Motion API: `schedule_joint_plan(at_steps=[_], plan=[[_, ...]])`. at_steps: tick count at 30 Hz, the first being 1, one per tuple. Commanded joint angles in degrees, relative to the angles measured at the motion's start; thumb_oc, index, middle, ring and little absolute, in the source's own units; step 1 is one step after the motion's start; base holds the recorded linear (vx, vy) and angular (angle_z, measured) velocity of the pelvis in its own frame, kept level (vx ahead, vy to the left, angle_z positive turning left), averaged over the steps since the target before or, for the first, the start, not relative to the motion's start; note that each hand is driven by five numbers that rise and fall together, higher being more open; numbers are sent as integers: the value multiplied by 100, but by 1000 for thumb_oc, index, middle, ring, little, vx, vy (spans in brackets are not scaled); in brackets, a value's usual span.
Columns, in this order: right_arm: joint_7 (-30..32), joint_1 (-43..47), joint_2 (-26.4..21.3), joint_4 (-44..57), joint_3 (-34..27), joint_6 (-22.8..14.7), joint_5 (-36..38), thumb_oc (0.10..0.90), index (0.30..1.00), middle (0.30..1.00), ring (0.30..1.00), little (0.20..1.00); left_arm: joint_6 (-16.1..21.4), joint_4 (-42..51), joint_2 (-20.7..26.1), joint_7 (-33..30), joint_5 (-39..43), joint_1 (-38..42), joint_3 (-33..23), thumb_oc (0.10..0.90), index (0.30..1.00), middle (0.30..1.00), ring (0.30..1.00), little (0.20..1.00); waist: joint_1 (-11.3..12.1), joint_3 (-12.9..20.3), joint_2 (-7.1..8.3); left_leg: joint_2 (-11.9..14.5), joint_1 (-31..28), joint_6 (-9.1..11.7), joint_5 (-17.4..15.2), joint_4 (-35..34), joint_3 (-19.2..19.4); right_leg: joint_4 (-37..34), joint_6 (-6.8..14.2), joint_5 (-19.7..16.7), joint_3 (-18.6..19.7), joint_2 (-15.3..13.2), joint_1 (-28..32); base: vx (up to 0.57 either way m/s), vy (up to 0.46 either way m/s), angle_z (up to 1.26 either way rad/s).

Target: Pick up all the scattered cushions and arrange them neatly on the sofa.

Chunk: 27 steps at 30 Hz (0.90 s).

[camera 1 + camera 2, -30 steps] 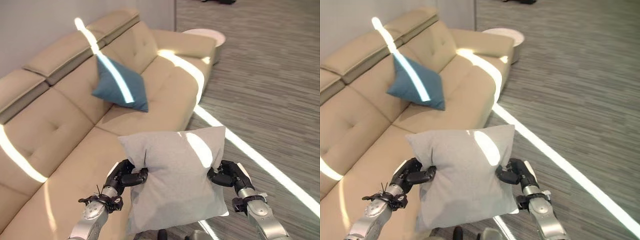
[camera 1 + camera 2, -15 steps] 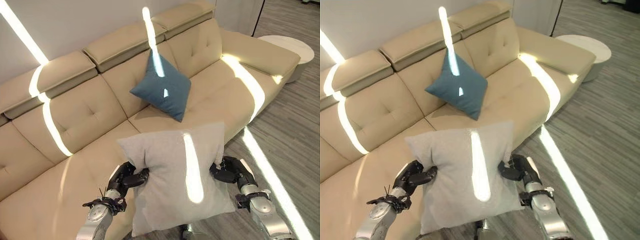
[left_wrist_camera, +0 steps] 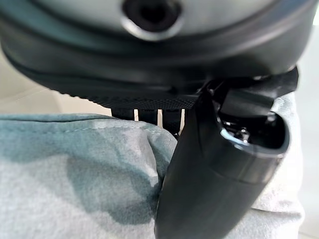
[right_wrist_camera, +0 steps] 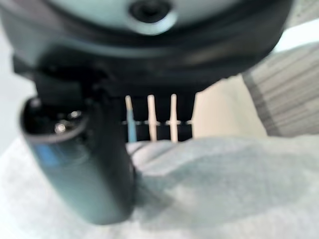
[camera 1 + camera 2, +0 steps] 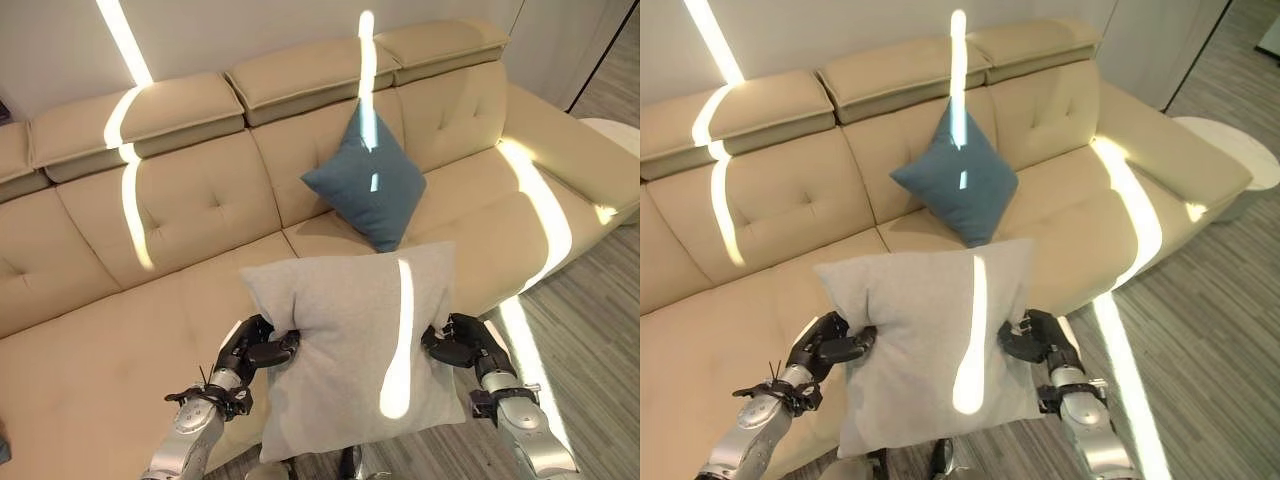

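Note:
I hold a light grey cushion (image 5: pixel 355 345) in the air in front of the beige sofa (image 5: pixel 170 210), over the seat's front edge. My left hand (image 5: pixel 252 349) pinches its left edge and my right hand (image 5: pixel 463 343) pinches its right edge. The left wrist view shows the grey cushion (image 3: pixel 75 179) under the thumb of the left hand (image 3: pixel 219 164). In the right wrist view the grey cushion (image 4: pixel 219 189) lies beneath the right hand (image 4: pixel 79 159). A teal cushion (image 5: pixel 366 183) stands on a corner against the sofa's backrest, right of centre.
The sofa seat (image 5: pixel 90 370) to the left of the grey cushion is bare except for a blue cushion at the far left, just in view. A white round side table (image 5: pixel 1230 150) stands by the sofa's right arm. Grey striped flooring (image 5: pixel 1200 370) lies to the right. Bright strips of sunlight cross the sofa and the floor.
The camera has swung left, so the whole sofa sits more squarely in view and the side table has slid to the right. Both hands keep the same hold on the grey cushion.

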State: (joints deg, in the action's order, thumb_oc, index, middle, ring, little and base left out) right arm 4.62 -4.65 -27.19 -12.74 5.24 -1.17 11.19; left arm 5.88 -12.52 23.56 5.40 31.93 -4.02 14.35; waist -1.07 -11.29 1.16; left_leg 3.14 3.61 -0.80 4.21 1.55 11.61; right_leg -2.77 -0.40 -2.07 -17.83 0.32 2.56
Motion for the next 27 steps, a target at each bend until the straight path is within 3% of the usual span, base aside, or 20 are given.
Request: schedule_joint_plan(at_steps=[1, 4, 6, 9, 11, 14, 21, 22, 27], plan=[[-309, 673, 181, 1020, 271, -876, -140, 400, 300, 300, 300, 300, 584, 1113, -83, 348, 6, 506, 110, 400, 300, 300, 300, 300, 107, 552, 167, -257, 3, -84, -974, 513, -12, 1156, 744, 1009, 320, -819, 197, 49, 96, -14], [-329, 685, 210, 1015, 229, -875, -175, 400, 300, 300, 300, 300, 610, 1115, -58, 359, 44, 530, 103, 400, 300, 300, 300, 300, 37, 517, 122, -322, -96, -139, -992, 424, -270, 1615, 834, 909, 796, -742, -216, 72, 87, 21], [-330, 700, 214, 987, 179, -878, -143, 400, 300, 300, 300, 300, 630, 1104, -42, 375, 55, 494, 101, 400, 300, 300, 300, 300, -5, 541, 64, -356, -225, -130, -980, 249, -501, 1324, 780, 856, 1151, -705, -358, 135, 25, 74], [-341, 717, 200, 964, 173, -864, -145, 400, 300, 300, 300, 300, 617, 1116, -53, 387, 91, 447, 71, 400, 300, 300, 300, 300, -46, 516, 50, -373, -339, -104, -985, 149, -675, 1034, 796, 696, 1342, -698, -501, 124, -28, 76], [-321, 732, 189, 962, 174, -867, -188, 400, 300, 300, 300, 300, 656, 1118, -65, 352, 83, 442, 40, 400, 300, 300, 300, 300, -102, 425, 76, -423, -440, -72, -1013, 134, -938, 769, 885, 454, 1643, -685, -762, 87, -44, 63], [-307, 777, 182, 938, 189, -885, -220, 400, 300, 300, 300, 300, 693, 1087, -57, 332, 42, 447, 18, 400, 300, 300, 300, 300, -121, 397, 129, -434, -529, -30, -1068, 105, -1092, 562, 927, 296, 1794, -662, -766, 72, -97, 60], [-361, 735, 170, 932, 250, -888, -124, 400, 300, 300, 300, 300, 716, 1101, -64, 292, 12, 408, -45, 400, 300, 300, 300, 300, -79, 533, 223, -337, -671, 101, -1050, 15, -1258, 187, 834, 220, 1748, -606, -460, 83, -151, 31], [-397, 667, 139, 989, 261, -895, -74, 400, 300, 300, 300, 300, 734, 1124, -105, 245, 9, 352, -97, 400, 300, 300, 300, 300, -52, 642, 210, -169, -777, 239, -954, -130, -1313, -33, 746, 266, 1606, -498, -188, 94, -209, 16], [-322, 541, 73, 1035, 158, -980, 13, 400, 300, 300, 300, 300, 801, 1130, -212, 114, -45, 405, -112, 400, 300, 300, 300, 300, -109, 632, 183, 36, -682, 452, -814, -114, -1436, -174, 591, 434, 1345, -335, 20, 53, -230, 25]])
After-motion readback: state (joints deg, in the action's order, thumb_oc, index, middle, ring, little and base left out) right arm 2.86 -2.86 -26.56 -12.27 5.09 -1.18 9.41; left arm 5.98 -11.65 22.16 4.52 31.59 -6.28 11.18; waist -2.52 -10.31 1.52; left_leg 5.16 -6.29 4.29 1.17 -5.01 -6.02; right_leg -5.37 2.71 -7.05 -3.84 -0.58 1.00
